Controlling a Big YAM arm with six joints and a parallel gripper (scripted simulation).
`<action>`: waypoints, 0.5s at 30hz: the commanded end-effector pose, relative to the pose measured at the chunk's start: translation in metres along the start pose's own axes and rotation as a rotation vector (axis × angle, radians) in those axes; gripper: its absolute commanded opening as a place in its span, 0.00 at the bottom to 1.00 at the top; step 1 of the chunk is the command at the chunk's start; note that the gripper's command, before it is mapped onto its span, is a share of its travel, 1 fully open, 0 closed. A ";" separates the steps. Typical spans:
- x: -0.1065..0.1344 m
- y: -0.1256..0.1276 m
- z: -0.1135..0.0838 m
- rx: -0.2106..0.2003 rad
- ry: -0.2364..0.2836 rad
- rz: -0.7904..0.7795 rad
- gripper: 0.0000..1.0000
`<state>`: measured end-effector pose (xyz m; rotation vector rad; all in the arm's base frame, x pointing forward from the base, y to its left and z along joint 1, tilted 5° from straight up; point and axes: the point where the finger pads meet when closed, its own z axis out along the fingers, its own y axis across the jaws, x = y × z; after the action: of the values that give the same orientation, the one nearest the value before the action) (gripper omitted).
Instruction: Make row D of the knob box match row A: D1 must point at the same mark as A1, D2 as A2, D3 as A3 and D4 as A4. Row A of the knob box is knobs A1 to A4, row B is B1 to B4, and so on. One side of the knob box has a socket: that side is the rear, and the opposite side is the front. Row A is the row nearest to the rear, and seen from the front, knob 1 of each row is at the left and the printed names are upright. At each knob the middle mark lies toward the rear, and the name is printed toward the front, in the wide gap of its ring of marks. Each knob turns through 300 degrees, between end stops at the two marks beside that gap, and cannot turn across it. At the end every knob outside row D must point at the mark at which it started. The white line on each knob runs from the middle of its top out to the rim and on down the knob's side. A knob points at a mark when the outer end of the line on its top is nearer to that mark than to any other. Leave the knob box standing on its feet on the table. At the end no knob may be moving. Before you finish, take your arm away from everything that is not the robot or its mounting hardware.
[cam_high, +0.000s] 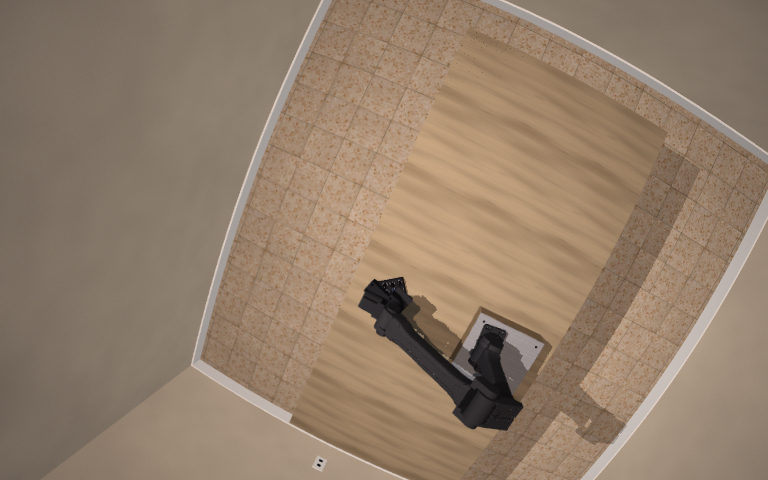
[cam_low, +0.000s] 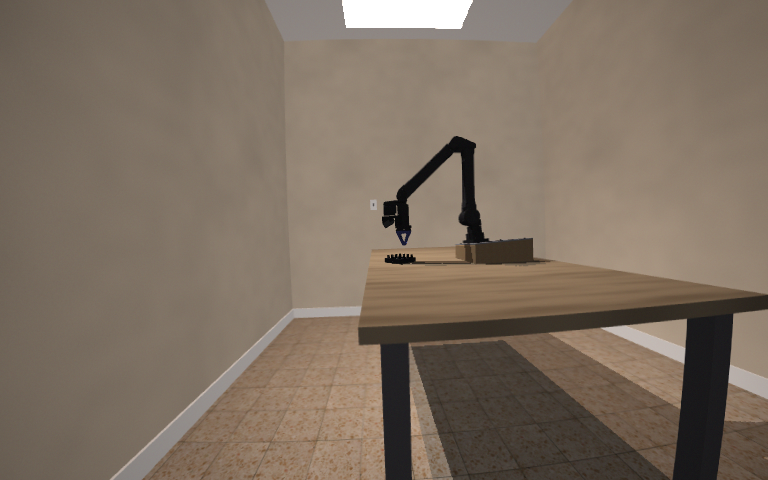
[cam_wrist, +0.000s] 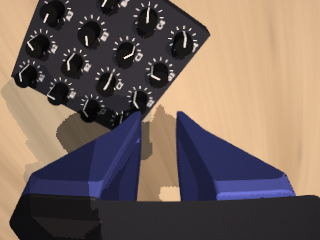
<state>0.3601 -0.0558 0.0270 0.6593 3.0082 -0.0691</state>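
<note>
Toward the left of my wrist view sits the flat black knob box (cam_wrist: 100, 47), sixteen small round black knobs in four rows, each with a white line and a ring of white marks. It rests on the pale wooden surface (cam_wrist: 267, 60), turned at an angle to me, its nearest corner just ahead of my fingertips. I cannot read the printed names from here, so I cannot yet tell which edge row is D.

My tool (cam_wrist: 159, 127), two blue wedge-shaped fingers on a black body, hangs above the surface just off that corner. The fingers stand at a narrow gap with only bare wood showing between them, so it grips nothing.

I judge the knobs stiff and hard, small enough to slip under a loose pinch, and closely packed. Each should be taken across its sides from straight above, with the line kept in sight. The box looks light and low, so a sideways push could slide it or nudge a neighbouring knob that must keep its mark.

Further right, the outside view shows the low brown block (cam_low: 501, 250) carrying my black arm base (cam_low: 472, 229), well apart from the box. Nothing stands between tool and knobs.
</note>
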 end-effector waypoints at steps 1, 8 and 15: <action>-0.026 0.005 -0.024 -0.018 -0.057 0.106 0.19; -0.027 0.004 -0.026 -0.022 -0.054 0.295 0.19; -0.027 0.004 -0.028 -0.026 -0.053 0.451 0.19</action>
<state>0.3608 -0.0565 0.0312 1.1359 2.8560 -0.0529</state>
